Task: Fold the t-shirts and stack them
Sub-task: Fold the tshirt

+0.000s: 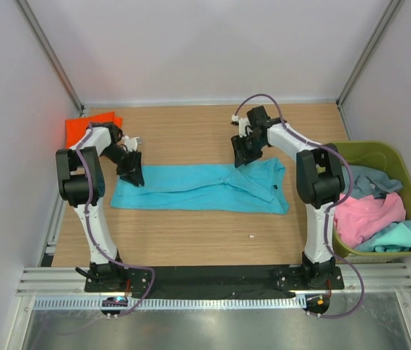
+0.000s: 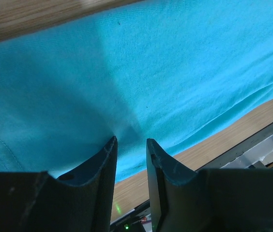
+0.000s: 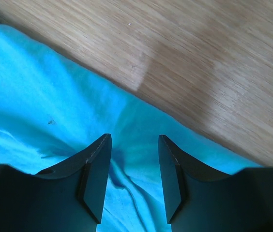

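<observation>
A turquoise-blue t-shirt (image 1: 198, 191) lies flat on the wooden table, folded into a long band. My left gripper (image 1: 132, 177) is at the band's far left corner. In the left wrist view it (image 2: 130, 141) is narrowly open, tips down on the cloth (image 2: 151, 63), which lies smooth beneath the gap. My right gripper (image 1: 240, 159) is at the far edge near the band's right part. In the right wrist view it (image 3: 134, 137) is about half open over the creased cloth edge (image 3: 39, 106), holding nothing. A bright orange t-shirt (image 1: 89, 125) lies at the far left corner.
An olive-green bin (image 1: 369, 148) stands at the right table edge, holding a pink shirt (image 1: 369, 215), a grey-blue one (image 1: 369, 182) and a teal one (image 1: 398, 237). White walls enclose the table on three sides. Bare wood (image 3: 214, 58) lies beyond the shirt's far edge.
</observation>
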